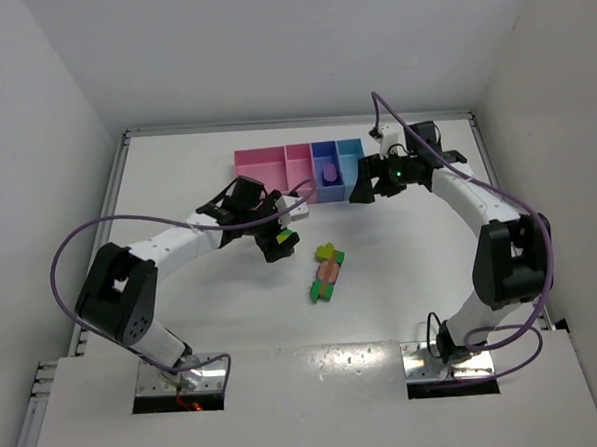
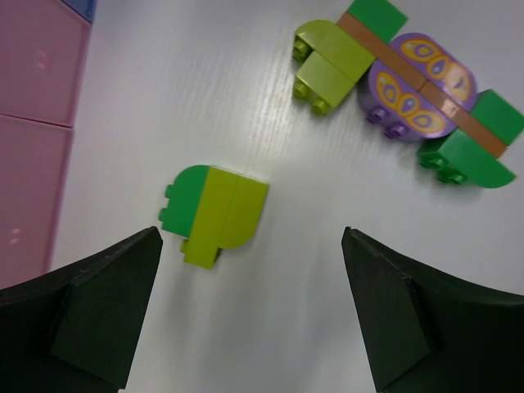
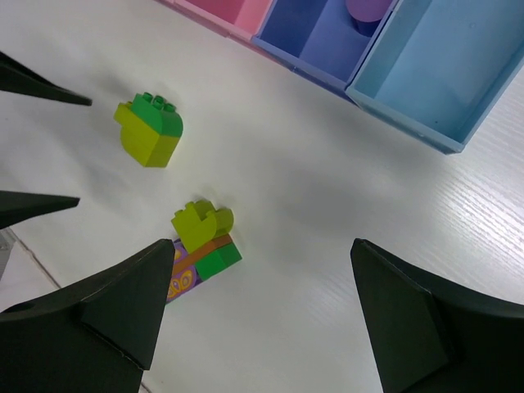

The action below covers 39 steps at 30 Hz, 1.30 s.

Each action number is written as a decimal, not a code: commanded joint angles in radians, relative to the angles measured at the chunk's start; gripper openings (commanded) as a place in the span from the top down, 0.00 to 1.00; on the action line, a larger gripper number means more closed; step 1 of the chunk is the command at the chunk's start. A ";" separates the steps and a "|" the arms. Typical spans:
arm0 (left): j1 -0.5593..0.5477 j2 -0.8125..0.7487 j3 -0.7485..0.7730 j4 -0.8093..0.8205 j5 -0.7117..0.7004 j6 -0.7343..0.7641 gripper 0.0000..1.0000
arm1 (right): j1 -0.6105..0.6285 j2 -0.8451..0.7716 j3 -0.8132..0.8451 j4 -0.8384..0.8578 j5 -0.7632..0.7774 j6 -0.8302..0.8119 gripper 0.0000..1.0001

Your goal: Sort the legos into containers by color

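The legos (image 1: 326, 272), small plastic toy bricks in green, yellow-green, purple and salmon pink, are for the most part not yet sorted. One rounded purple piece (image 1: 328, 172) sits in the purple-blue tray (image 1: 324, 190), which belongs to the row of joined shallow plastic containers (image 1: 275, 155) at the far side of the white desk (image 1: 176, 180). The wide pink tray (image 1: 256, 168), the narrow pink tray (image 1: 299, 168) and the light blue tray (image 1: 351, 166) look empty.

What is left, judging from the views:
- A green and yellow-green rounded brick (image 2: 214, 214) lies flat on the desk, near the trays but outside them.
- A joined clump of bricks (image 2: 409, 90) lies further toward the near edge. It is made of yellow-green and green pieces with a purple butterfly-printed one between them.

The task therefore looks to be at an early stage.

The left arm reaches across from its base and bends inward. Its left pincer (image 2: 254, 246) hangs directly above the green and yellow-green brick. The jaws stand wide apart, touching nothing and holding nothing.

The right arm arches over to the trays. Its right pincer (image 3: 264, 246) hovers just beside the light blue tray's near corner, also spread wide and empty.
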 commanded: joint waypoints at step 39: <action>0.052 0.145 0.052 0.158 -0.003 0.090 0.68 | -0.006 0.127 -0.066 0.349 -0.463 0.515 0.11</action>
